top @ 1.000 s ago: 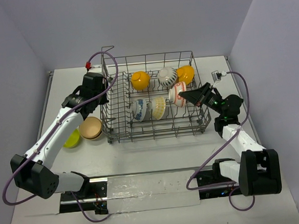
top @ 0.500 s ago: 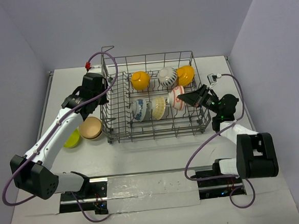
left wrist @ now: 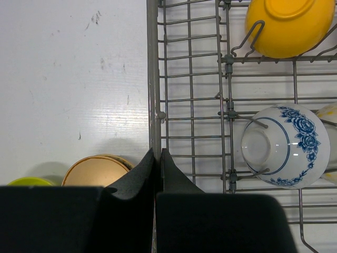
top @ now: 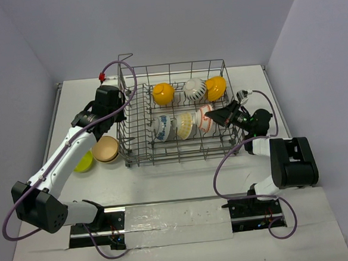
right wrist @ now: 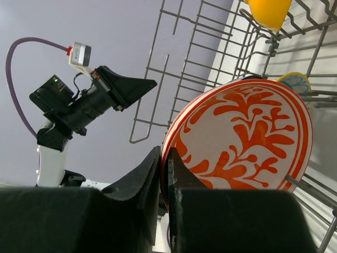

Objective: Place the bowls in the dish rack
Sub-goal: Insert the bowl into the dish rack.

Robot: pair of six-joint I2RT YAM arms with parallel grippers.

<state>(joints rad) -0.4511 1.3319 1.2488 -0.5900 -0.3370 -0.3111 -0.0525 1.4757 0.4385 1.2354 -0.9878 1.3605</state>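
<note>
- The dish rack (top: 138, 118) has not moved in the last second. Its long side runs left to right across the table in the top view.
- The left gripper (left wrist: 157, 154) is closed on the wire of the rack's left rim. It stays there as before and seems to steady the rack.
- The right gripper (right wrist: 164, 158) is closed on the rim of the red-and-white bowl (right wrist: 242, 137). In the last second the right arm has folded in and carried this bowl left and down.
- The red-and-white bowl is now in the rack's near row, just beside the pale yellow bowl (top: 184, 125). I judge the placing almost done, with only the release left.
- This bowl is round, so it has no real long axis. It stands on its edge, a little tilted, with one round face toward the right gripper. That face is the mouth, not the bottom.
- The tan bowl (top: 105, 149) and the lime green bowl (top: 83, 162) lie on the table left of the rack, not yet loaded.
</note>
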